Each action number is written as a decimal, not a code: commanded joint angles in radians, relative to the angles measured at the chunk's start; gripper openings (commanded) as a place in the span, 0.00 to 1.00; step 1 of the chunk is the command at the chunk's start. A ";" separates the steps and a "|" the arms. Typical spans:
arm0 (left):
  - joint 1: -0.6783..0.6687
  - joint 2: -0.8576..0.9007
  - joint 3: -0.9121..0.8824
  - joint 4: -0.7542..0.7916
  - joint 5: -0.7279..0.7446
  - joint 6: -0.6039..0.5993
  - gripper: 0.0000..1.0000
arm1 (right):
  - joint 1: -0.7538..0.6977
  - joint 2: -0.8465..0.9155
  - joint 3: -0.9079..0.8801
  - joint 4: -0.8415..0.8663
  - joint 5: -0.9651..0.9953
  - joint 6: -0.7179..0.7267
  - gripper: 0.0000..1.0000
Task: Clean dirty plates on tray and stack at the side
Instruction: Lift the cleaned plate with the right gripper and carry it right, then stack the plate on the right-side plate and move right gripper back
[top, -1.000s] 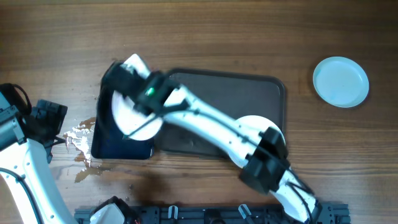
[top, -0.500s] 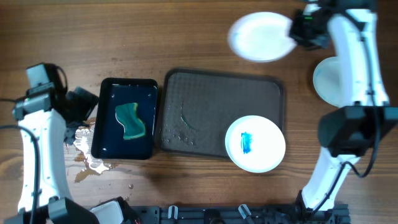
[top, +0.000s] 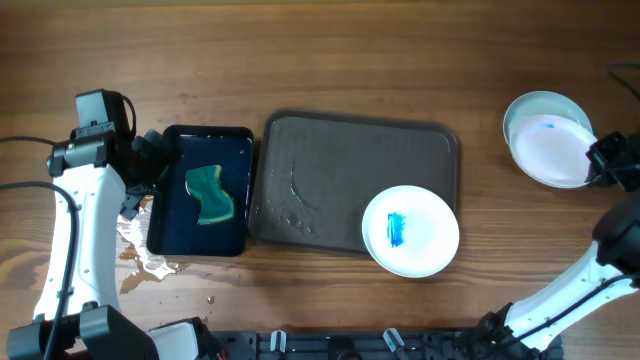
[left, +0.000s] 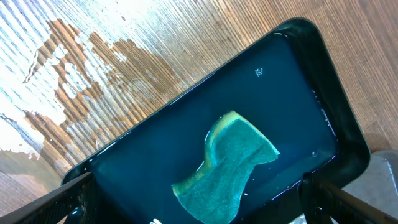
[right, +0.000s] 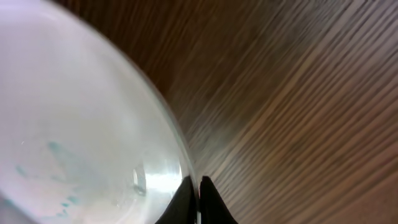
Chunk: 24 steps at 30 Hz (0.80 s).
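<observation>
Currently stacking: right hand (right: 198, 190) is pressed together on the rim of a plate (top: 556, 152) at far right of frame, over a second plate (top: 520, 108) lying on the table (top: 330, 60). The held plate sits offset toward the lower right of the one under it; touching or hovering, cannot tell. Faint bluish traces show on it in the wrist view, so maybe not fully wiped.

To do it well: shift it up-left until the rims line up, keep it level, and lower until it seats. Only then spread the fingers, and back out sideways so the rim isn't dragged off. The pinch is at the very edge, so go slow; a tilt could slip it.

Meanwhile left hand (top: 152, 165) is spread wide and empty at the left edge of the black tray (top: 232, 148) with the sponge (top: 209, 195). Also a third plate (top: 425, 248), blue smear at centre, sits at the lower right corner of the grey tray (top: 340, 150), overlapping its rim. Probably next to clean.
</observation>
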 joint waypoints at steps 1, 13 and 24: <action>-0.004 0.008 -0.008 -0.001 0.001 -0.013 1.00 | 0.015 -0.016 -0.013 0.040 -0.011 0.010 0.04; -0.004 0.008 -0.008 -0.001 0.001 -0.013 1.00 | 0.112 -0.017 0.000 0.127 -0.129 -0.058 0.51; -0.054 0.007 -0.008 0.045 0.024 0.247 1.00 | 0.572 -0.266 0.208 0.117 -0.260 -0.531 0.61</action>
